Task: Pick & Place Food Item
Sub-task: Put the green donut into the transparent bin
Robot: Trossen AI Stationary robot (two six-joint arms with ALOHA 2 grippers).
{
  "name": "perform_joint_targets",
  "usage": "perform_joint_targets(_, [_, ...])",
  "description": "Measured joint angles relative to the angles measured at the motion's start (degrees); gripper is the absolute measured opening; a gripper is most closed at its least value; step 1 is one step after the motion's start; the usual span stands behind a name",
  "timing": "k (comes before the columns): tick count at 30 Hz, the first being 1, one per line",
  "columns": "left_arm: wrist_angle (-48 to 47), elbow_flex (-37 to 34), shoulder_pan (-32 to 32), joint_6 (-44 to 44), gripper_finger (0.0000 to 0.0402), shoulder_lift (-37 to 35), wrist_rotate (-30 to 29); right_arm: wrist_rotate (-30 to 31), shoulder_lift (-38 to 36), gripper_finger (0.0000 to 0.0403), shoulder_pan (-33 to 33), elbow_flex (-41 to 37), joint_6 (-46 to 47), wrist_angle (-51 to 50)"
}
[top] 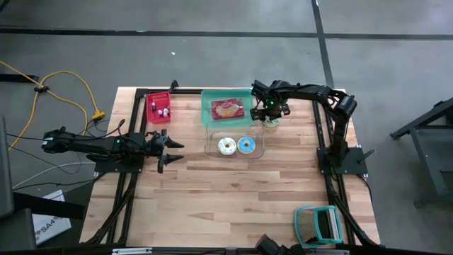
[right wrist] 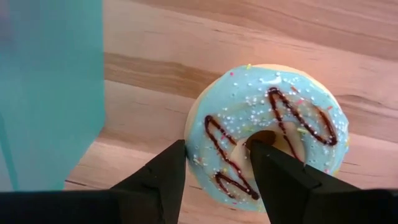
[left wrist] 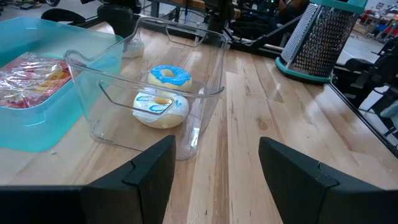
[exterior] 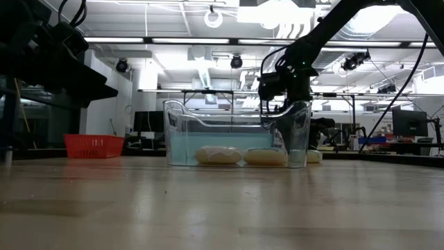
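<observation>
A doughnut (right wrist: 280, 102) with pale blue icing, a chocolate drizzle and sprinkles lies flat on the wooden table, just right of a clear container (top: 209, 142); in the high view the doughnut (top: 273, 122) is under my right gripper (top: 269, 112). My right gripper (right wrist: 216, 149) points down and is still part open around its ring. The container holds two iced doughnuts (top: 227, 146) (top: 246, 145). My left gripper (top: 172, 149) waits open at the table's left, level and facing the container. My right gripper comes from above, pointing down. It has one side of the doughnut's ring (right wrist: 214, 134) between its two fingers: one finger (right wrist: 273, 177) stands at the hole, the other (right wrist: 165, 177) at the outer rim. The doughnut lies flat on the table.
A teal tray (top: 205, 106) with a red food packet (top: 227, 108) sits behind the container, close to my right gripper. A red basket (top: 158, 106) stands at the far left and a teal grater (top: 318, 223) near the front right. Bare wood lies in front of the container.
</observation>
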Motion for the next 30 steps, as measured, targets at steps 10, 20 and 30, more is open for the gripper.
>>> perform_joint_targets(10, [0.0, 0.0, 0.0, 0.0, 0.0225, 0.0, 0.0, 1.2, 0.0, 0.0169, 0.0, 0.0, -0.6, -0.1])
perform_joint_targets(20, [0.0, 0.0, 0.0, 0.0, 0.0225, 0.0, 0.0, 1.9, 0.0, 0.0124, 0.0, 0.0, 0.0, -0.1])
perform_joint_targets(30, [0.0, 0.0, 0.0, 0.0, 0.0225, 0.0, 0.0, 2.0, 0.0, 0.0106, 0.0, 0.0, 0.9, 0.0])
